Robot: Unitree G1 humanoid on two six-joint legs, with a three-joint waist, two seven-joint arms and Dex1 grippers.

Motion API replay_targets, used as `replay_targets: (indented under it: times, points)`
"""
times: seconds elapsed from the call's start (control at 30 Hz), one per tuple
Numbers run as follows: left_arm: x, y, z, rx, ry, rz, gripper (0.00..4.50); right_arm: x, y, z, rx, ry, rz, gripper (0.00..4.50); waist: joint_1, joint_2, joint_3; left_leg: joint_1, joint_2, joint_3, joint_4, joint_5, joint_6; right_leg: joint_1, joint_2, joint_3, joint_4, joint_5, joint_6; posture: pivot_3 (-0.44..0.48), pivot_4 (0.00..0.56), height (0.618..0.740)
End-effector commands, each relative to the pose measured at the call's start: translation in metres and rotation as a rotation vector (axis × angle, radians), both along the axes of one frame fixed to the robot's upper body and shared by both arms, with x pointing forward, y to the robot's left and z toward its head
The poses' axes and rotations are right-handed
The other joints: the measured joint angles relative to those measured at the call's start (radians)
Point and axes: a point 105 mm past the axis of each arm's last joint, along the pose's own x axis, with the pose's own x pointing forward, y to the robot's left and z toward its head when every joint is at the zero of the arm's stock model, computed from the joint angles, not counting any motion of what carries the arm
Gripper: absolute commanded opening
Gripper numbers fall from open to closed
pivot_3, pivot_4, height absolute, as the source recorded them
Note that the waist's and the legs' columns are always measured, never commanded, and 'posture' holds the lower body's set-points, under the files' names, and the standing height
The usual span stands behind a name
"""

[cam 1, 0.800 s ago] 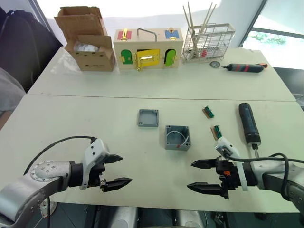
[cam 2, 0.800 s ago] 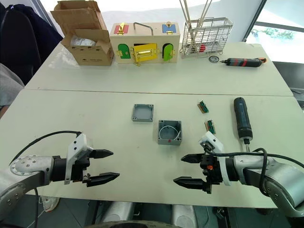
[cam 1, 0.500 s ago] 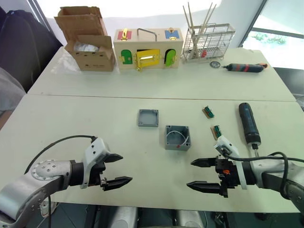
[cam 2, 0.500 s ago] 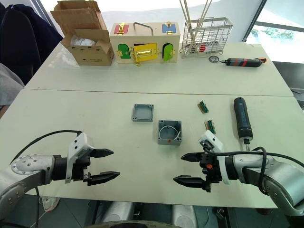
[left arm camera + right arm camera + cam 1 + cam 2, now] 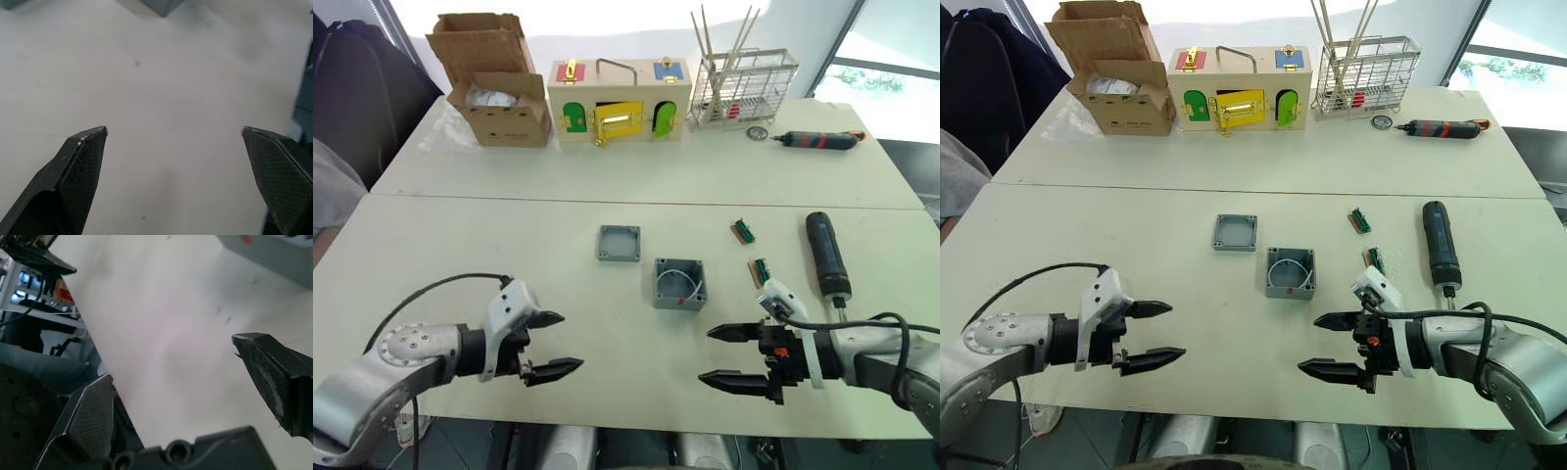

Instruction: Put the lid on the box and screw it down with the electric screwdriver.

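I see both my grippers, left (image 5: pixel 553 344) and right (image 5: pixel 722 356), spread open and empty. Beyond their fingertips, between them, stands the open grey plastic box (image 5: pixel 679 283); its shallow grey lid (image 5: pixel 619 243) lies further, the thick black electric screwdriver (image 5: pixel 826 255) beyond my right fingers.

Silver arms with black cables end in white-cased wrists and black, cross-hatched pointed fingers (image 5: pixel 83 161); the right gripper (image 5: pixel 729 356) bears orange marks.

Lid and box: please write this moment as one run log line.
lid: off, beside box | electric screwdriver: lying on table | left gripper: open, empty | right gripper: open, empty
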Motion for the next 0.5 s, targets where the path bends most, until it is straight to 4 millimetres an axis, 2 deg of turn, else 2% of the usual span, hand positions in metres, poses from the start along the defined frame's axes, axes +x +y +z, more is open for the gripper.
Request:
replay_targets:
  times: [0.03, 0.1, 0.2, 0.27, 0.4, 0.5]
  points:
    - [0.018, 0.002, 0.021, 0.059, -0.076, -0.067, 4.50, -0.005, -0.003, 0.014, -0.001, -0.004, -0.007, 4.47, 0.003, 0.000, 0.000, 0.000, 0.000, 0.000, 0.000, 0.000, 0.000, 0.000, 0.000, 0.000, 0.000, 0.000, 0.000, 0.000, 0.150, 0.731]
    - [0.031, -0.004, 0.041, 0.068, -0.115, -0.141, 4.50, -0.005, -0.007, 0.019, 0.011, -0.005, -0.026, 4.47, 0.010, 0.000, 0.000, 0.000, 0.000, -0.001, 0.000, 0.000, 0.000, 0.000, 0.000, -0.002, 0.000, 0.000, 0.000, 0.000, 0.150, 0.731]
    - [0.045, -0.014, 0.058, 0.076, -0.144, -0.207, 4.50, -0.004, -0.010, 0.022, 0.012, -0.017, -0.047, 4.47, 0.010, 0.000, 0.000, -0.001, -0.001, -0.001, 0.001, 0.000, 0.000, 0.001, 0.000, -0.002, 0.000, 0.000, 0.000, 0.000, 0.150, 0.731]
    - [0.062, -0.030, 0.072, 0.118, -0.193, -0.327, 4.50, 0.002, -0.011, 0.025, 0.019, -0.047, -0.078, 4.47, 0.002, -0.001, 0.000, 0.000, -0.001, 0.000, 0.001, 0.000, 0.000, 0.000, 0.000, -0.001, 0.000, 0.000, 0.000, 0.000, 0.150, 0.731]
    - [0.081, -0.075, 0.073, 0.242, -0.255, -0.613, 4.50, 0.009, -0.012, 0.027, 0.017, -0.109, -0.139, 4.47, 0.010, -0.002, 0.000, -0.002, -0.003, -0.001, 0.003, 0.000, 0.000, 0.001, 0.001, -0.004, 0.000, 0.000, 0.000, 0.000, 0.150, 0.731]
    - [0.093, -0.103, 0.070, 0.240, -0.281, -0.684, 4.50, 0.012, -0.013, 0.026, 0.012, -0.141, -0.183, 4.47, -0.002, -0.002, 0.000, -0.002, -0.003, 0.000, 0.002, 0.001, -0.002, 0.001, 0.001, -0.003, 0.000, 0.000, 0.001, 0.000, 0.150, 0.731]
